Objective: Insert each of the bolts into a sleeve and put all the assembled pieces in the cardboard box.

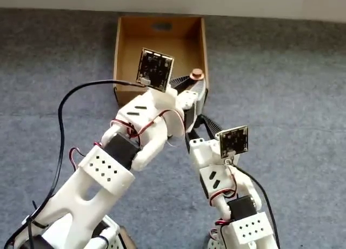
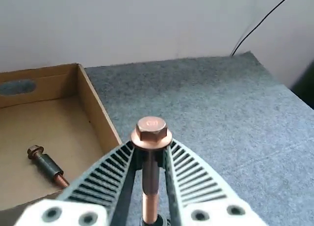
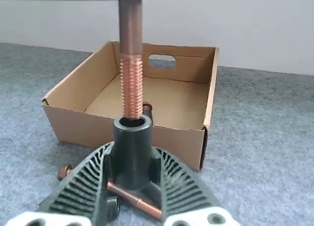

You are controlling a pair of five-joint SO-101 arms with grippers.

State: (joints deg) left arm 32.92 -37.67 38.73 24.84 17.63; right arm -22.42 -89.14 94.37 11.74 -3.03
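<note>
**As Two Parts Come Together**

While the left gripper [image 2: 151,150] is clamped on a copper bolt [image 2: 150,132] just under its hex head, the right gripper [image 3: 132,155] grips a black sleeve [image 3: 131,132] upright. The copper bolt's threaded tip sits in the sleeve's mouth, just beside the cardboard box [image 1: 121,48]. One assembled piece [image 2: 46,164] lies inside the box. A loose bolt [image 3: 135,200] lies on the grey carpet [image 1: 281,70] beneath the right gripper.
</note>
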